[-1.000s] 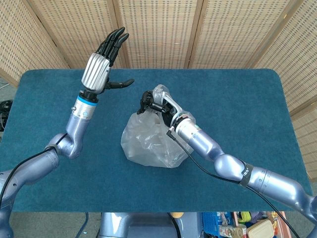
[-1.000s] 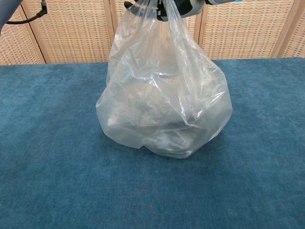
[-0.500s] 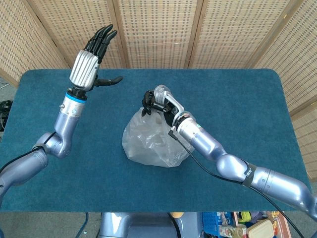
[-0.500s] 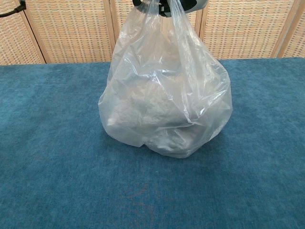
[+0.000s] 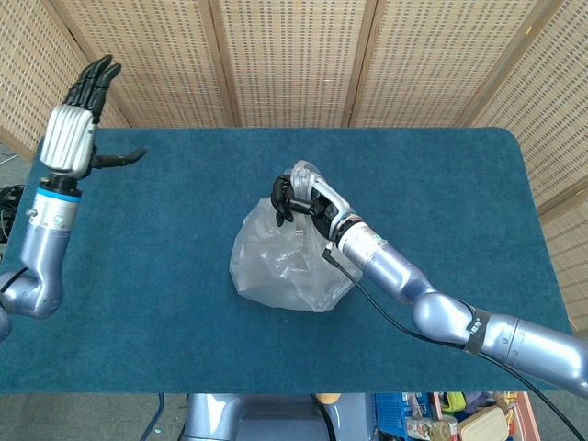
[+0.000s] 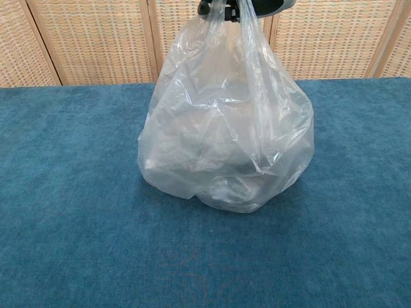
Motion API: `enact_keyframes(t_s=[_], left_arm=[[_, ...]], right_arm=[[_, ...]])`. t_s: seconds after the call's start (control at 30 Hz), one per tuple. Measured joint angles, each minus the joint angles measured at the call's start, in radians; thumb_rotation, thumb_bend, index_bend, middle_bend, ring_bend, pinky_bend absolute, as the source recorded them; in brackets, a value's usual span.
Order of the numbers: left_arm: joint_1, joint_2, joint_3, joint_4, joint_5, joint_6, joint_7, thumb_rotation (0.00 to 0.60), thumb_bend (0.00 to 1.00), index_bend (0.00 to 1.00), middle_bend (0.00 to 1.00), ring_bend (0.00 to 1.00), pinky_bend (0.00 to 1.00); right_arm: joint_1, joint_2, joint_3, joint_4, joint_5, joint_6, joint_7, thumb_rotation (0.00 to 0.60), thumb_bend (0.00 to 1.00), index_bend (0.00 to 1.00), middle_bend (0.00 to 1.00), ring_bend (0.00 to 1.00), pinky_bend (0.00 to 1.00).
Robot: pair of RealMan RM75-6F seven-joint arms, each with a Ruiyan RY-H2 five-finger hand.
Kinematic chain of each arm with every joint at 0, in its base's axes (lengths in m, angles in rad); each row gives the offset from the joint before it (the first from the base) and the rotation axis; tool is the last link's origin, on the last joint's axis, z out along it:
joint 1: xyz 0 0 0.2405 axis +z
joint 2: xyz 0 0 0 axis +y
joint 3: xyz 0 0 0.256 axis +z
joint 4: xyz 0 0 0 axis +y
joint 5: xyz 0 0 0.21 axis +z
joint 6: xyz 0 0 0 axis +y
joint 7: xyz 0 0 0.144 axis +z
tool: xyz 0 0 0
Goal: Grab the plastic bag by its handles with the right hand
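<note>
The right hand [image 5: 299,197] has its dark fingers curled tight around the handles [image 6: 226,14] of the plastic bag [image 5: 283,262], so it is holding the bag from the top — the bag hangs straight down under the hand, tall and pulled up thin at the top, with its fat bottom resting on the blue table [image 5: 441,184]. The left hand [image 5: 75,124] is far off to the side, up in the air with its fingers spread and nothing in it, so the right hand is much the nearer one. In the chest view the right hand is almost all cut off at the top edge, and I cannot tell what the pale lump inside the bag is — the plastic is too cloudy.
</note>
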Motion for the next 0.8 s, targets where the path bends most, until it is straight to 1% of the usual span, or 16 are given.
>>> enact_keyframes(t_s=[0.07,0.2,0.23,0.3,0.4,0.6,0.8], left_arm=[[0.051,0.041,0.009,-0.043,-0.019,0.010,0.008,0.600,0.05,0.00,0.00,0.00,0.13],[0.146,0.105,0.024,-0.127,-0.054,0.042,0.021,0.600,0.05,0.00,0.00,0.00,0.13],[0.172,0.119,0.028,-0.146,-0.062,0.054,0.024,0.600,0.05,0.00,0.00,0.00,0.13],[0.208,0.133,0.036,-0.170,-0.071,0.073,0.028,0.600,0.05,0.00,0.00,0.00,0.13],[0.266,0.150,0.048,-0.205,-0.083,0.107,0.029,0.600,0.06,0.00,0.00,0.00,0.13],[0.375,0.177,0.078,-0.274,-0.103,0.166,0.043,0.600,0.07,0.00,0.00,0.00,0.12],[0.481,0.191,0.101,-0.366,-0.164,0.228,0.135,0.600,0.09,0.00,0.00,0.00,0.01]], right_arm=[[0.003,0.011,-0.012,-0.011,0.004,0.021,-0.015,0.600,1.00,0.72,0.83,0.90,0.77],[0.021,0.036,-0.047,-0.040,0.040,0.082,-0.056,0.600,1.00,0.75,0.87,0.98,0.94],[0.027,0.042,-0.056,-0.045,0.051,0.095,-0.068,0.600,1.00,0.75,0.88,0.99,0.96],[0.043,0.053,-0.073,-0.059,0.078,0.126,-0.092,0.600,1.00,0.77,0.92,1.00,1.00],[0.063,0.066,-0.091,-0.076,0.110,0.150,-0.125,0.600,1.00,0.78,0.98,1.00,1.00],[0.088,0.083,-0.107,-0.098,0.141,0.200,-0.170,0.600,1.00,0.78,1.00,1.00,1.00],[0.091,0.112,-0.103,-0.133,0.154,0.205,-0.190,0.600,1.00,0.78,1.00,1.00,1.00]])
